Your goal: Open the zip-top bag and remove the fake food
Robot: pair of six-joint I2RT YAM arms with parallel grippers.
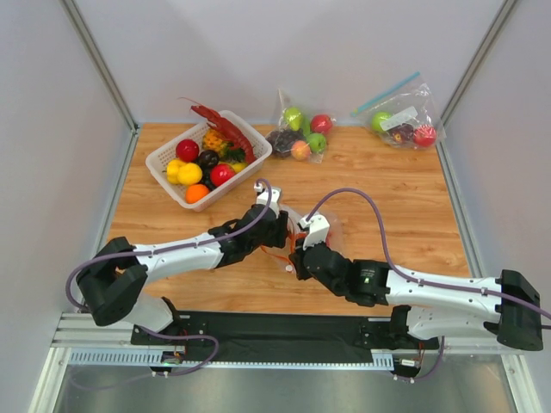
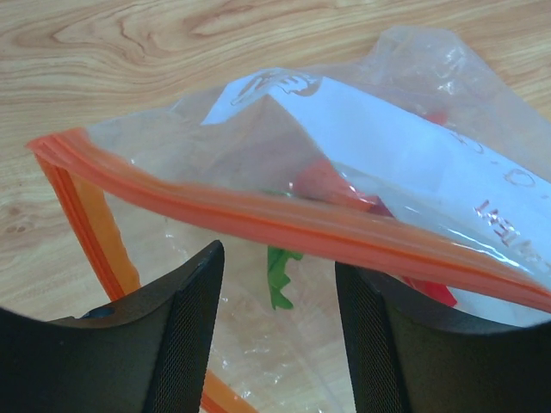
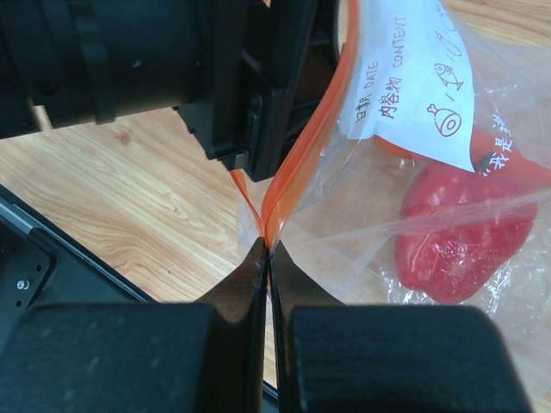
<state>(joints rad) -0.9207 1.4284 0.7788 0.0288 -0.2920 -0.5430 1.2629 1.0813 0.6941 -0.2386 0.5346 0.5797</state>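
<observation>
The zip-top bag lies mid-table between both grippers, and its orange-red zip strip is parted. My right gripper is shut on the corner where the two strips meet. My left gripper is open, with its fingers at the bag's mouth, between the upper strip and the lower one. Inside the bag I see a carrot's green top and a glossy red pepper-like piece under the white label. The dark-red lobster lies on top of the basket.
A white basket of small round fruits stands at the back left. A clear bag of green apples and grapes and a clear bag with a blue zip strip lie along the back. The left arm's black wrist is close to my right fingers.
</observation>
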